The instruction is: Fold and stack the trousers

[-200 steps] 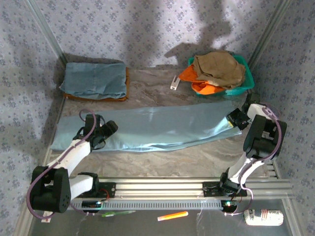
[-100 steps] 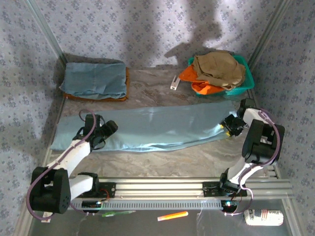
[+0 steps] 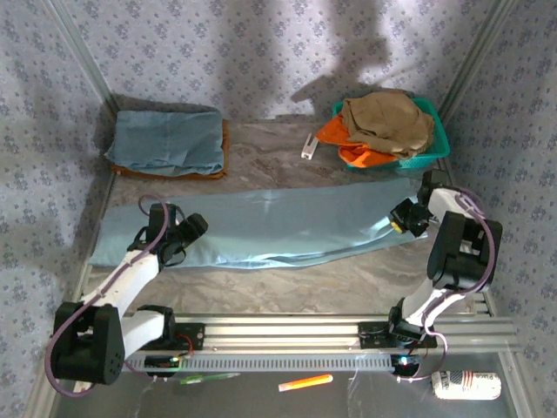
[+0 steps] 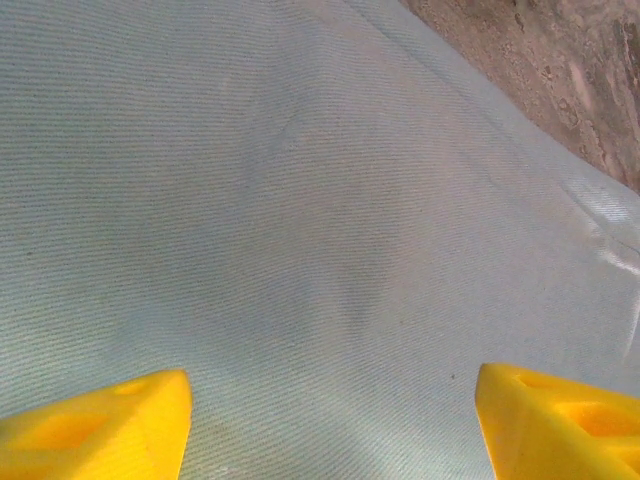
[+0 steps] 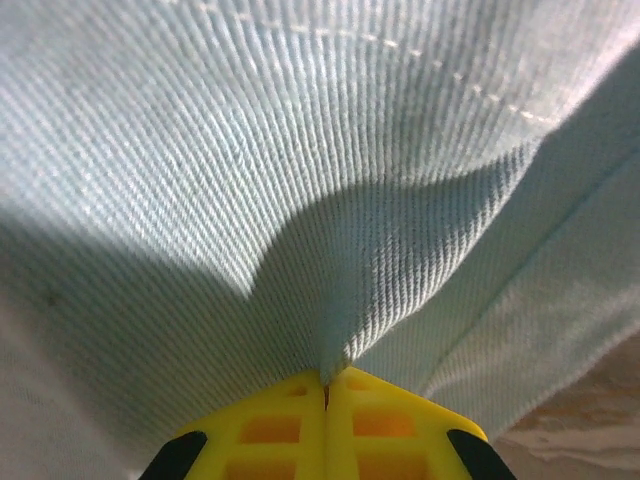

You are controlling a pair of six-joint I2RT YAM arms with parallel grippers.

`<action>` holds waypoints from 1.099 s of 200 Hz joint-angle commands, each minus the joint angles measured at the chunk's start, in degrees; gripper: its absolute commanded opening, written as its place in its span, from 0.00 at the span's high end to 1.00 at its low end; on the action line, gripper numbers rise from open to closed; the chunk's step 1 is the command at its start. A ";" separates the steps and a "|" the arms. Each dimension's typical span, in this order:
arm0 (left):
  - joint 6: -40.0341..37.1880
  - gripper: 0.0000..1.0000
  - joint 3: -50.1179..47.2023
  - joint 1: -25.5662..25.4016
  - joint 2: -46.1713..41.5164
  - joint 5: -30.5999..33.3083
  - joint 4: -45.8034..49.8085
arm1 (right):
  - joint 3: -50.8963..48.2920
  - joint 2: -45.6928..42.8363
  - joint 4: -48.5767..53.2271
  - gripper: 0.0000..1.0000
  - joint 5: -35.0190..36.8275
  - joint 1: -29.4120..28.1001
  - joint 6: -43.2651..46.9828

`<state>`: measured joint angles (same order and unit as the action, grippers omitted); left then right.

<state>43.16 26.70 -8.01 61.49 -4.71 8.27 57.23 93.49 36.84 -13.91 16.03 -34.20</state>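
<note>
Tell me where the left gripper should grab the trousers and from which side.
Likely the near edge at the left end of the trousers, approached low from the near side. They lie flat in a long strip on the table, so only an edge can be pinched; the open left gripper hangs above that end, and the right gripper is shut on the other.

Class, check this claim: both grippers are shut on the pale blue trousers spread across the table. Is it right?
Not quite. The left gripper is open: the left wrist view shows its yellow fingers wide apart over the trousers. The right gripper is shut on the trousers, as stated.
</note>
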 commanded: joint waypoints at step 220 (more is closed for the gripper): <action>5.56 0.29 7.69 -6.14 6.38 1.81 0.22 | 2.51 -1.66 0.84 1.00 10.59 -9.42 -1.40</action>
<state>45.71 33.21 -13.34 63.31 -3.84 12.03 59.94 85.95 41.34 -2.76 5.52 -34.17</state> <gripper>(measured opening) 0.716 0.044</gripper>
